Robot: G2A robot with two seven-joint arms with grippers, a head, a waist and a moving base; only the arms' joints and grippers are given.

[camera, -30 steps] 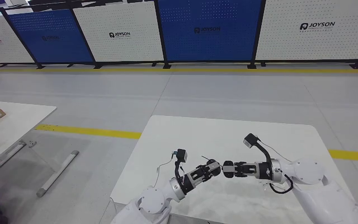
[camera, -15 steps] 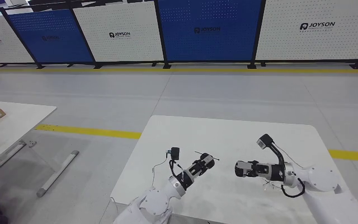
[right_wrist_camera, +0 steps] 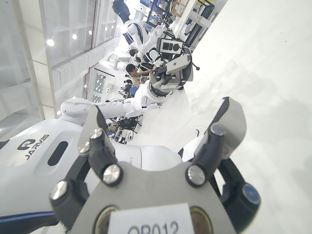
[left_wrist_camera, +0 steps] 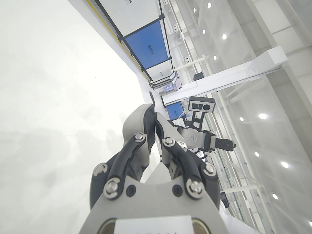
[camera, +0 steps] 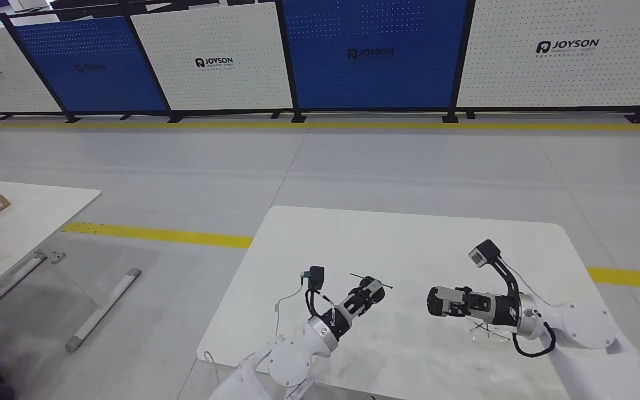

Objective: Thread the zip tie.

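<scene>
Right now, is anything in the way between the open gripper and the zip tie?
Nothing visible. The left gripper pinches the zip tie; the open right gripper faces it across open air above the table.

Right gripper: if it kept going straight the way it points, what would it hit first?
Probably the left gripper, shut on the zip tie: the open right gripper points at it across the table. Height unclear.

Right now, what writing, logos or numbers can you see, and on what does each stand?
White wall panel: a brand logo, left unquoted.
Blue wall panel: a logo, too small to read.
Label at the right wrist: letters and digits, cut by the picture's edge.
</scene>
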